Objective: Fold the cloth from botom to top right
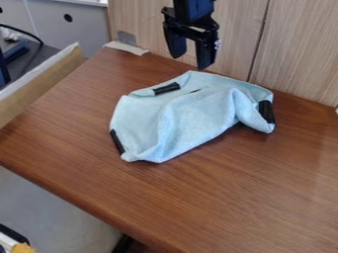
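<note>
Cloth creased on table, claw open

Pale blue cloth lies rumpled toward the far side of the brown table, near wood-grain panels. Raised folds at its right half. Black strips on it: one by the upper left edge, one at lower left, one at the right edge. Claw hangs by the cloth's far edge, fingers parted, tips pointing down.
</note>
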Controlling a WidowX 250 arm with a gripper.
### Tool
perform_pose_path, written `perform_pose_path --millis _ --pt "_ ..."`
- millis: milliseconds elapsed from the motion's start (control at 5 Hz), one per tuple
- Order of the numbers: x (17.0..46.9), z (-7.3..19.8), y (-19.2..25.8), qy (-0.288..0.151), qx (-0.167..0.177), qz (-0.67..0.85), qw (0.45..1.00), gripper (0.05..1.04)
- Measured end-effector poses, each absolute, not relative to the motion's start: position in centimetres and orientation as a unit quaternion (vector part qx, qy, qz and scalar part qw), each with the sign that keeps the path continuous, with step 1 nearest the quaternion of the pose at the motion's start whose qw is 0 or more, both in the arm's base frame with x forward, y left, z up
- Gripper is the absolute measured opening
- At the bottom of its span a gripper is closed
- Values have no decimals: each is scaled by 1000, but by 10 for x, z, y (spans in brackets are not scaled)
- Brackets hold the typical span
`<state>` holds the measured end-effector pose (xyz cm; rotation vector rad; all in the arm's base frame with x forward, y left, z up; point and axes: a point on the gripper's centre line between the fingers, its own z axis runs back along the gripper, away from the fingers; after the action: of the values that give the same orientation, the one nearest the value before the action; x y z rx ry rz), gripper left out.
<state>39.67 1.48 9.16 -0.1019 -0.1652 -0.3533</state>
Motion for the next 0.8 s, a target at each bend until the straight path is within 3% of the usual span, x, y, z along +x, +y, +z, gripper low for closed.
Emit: perform_pose_path --millis 400,600,800 --pt "377 72 26 -42 -42 -147 987 1000" --pt "367 85 45 -48 -24 -102 993 1000" --pt "355 76 55 -53 -6 -57 997 1000"
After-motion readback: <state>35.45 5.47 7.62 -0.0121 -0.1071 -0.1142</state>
